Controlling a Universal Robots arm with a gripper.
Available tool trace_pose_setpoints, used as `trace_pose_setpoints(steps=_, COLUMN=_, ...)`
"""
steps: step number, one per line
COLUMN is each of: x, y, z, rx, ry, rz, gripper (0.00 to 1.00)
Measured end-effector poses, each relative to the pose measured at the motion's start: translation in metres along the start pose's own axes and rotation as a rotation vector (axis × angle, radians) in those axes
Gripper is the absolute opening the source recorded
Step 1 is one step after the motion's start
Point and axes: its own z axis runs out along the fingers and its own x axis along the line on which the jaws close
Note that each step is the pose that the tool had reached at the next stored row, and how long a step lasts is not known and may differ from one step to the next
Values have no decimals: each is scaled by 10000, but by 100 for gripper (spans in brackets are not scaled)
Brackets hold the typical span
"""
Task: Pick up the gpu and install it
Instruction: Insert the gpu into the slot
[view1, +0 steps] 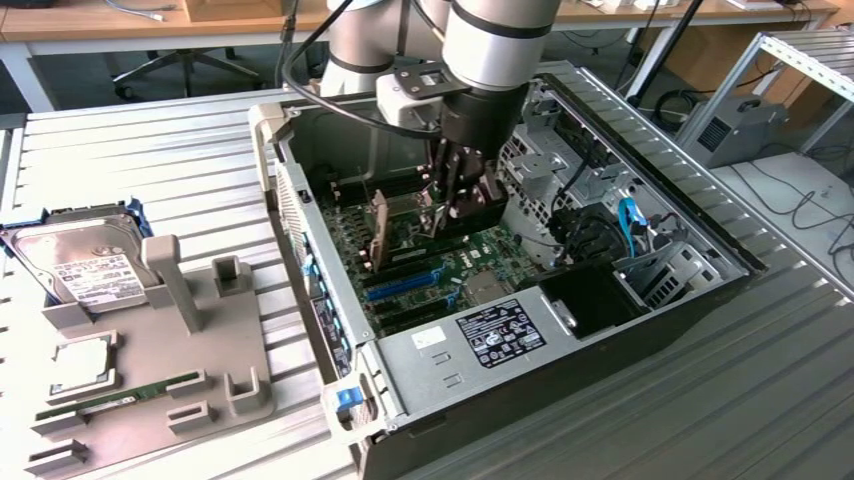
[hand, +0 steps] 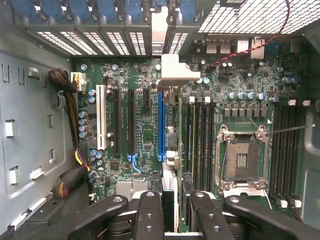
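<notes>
Wrist view first: gripper (hand: 175, 212) clenched on the gpu (hand: 174, 75), dark fingers (hand: 150, 210) pinching the card edge-on so that its silver bracket points toward the rear slot openings. In the exterior view, gripper (view1: 461, 200) sunk deep in the computer case (view1: 283, 190), at about twelve o'clock from picture centre, with the card hanging just above the motherboard (view1: 481, 260), apparently not yet seated.

Risks, as judgement:
- Appears to sit just beside the blue slot (hand: 161, 120) rather than squarely over it; pushing down so could jam the edge connector on the board or bend it
- Could catch the bracket on the rear frame if the card goes in tilted
- Could slip or twist in such a narrow pinch once seating force builds
- Leaves the open CPU socket (hand: 242, 160) close by, bare and easily damaged by any sideways drift

Containers:
- Computer case, lying open: motherboard, a labelled power supply (view1: 501, 335) at six o'clock, a blue cable (view1: 627, 225) at three o'clock
- Grey fixture tray (view1: 200, 350) well apart at eight o'clock, carrying a hard drive (view1: 80, 265) in a blue caddy, a processor chip (view1: 80, 365) and a thin RAM stick (view1: 120, 398), with its tall upright holders standing empty
</notes>
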Motion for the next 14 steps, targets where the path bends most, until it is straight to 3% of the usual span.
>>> trace_pose_setpoints(steps=14, x=0, y=45, z=2, rx=0, ry=0, rz=0, gripper=26)
